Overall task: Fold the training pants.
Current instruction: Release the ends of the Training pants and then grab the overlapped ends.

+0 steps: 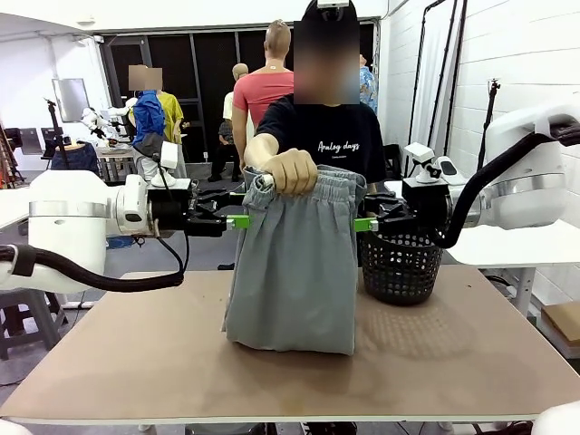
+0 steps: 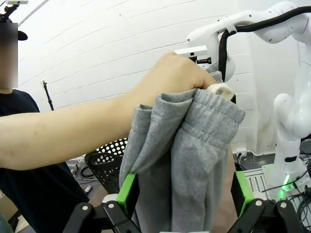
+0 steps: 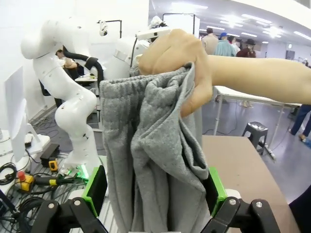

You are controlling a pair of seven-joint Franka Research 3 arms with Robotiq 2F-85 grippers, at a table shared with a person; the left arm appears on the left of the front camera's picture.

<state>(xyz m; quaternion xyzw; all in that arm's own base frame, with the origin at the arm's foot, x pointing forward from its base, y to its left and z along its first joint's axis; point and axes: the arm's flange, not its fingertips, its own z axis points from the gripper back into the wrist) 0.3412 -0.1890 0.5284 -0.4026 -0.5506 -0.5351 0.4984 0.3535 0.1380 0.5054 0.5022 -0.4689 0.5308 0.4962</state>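
The training pants (image 1: 294, 272) hung by their gathered waistband from the person's hand (image 1: 292, 170), their lower end bunched on the table (image 1: 471, 362) just beside the black mesh basket (image 1: 401, 267). The left gripper (image 1: 237, 221) and right gripper (image 1: 365, 224) flanked them, jaws spread wide, grey cloth hanging loose between the green pads, nothing gripped. The person's black T-shirt (image 1: 337, 127) read "Analog days".
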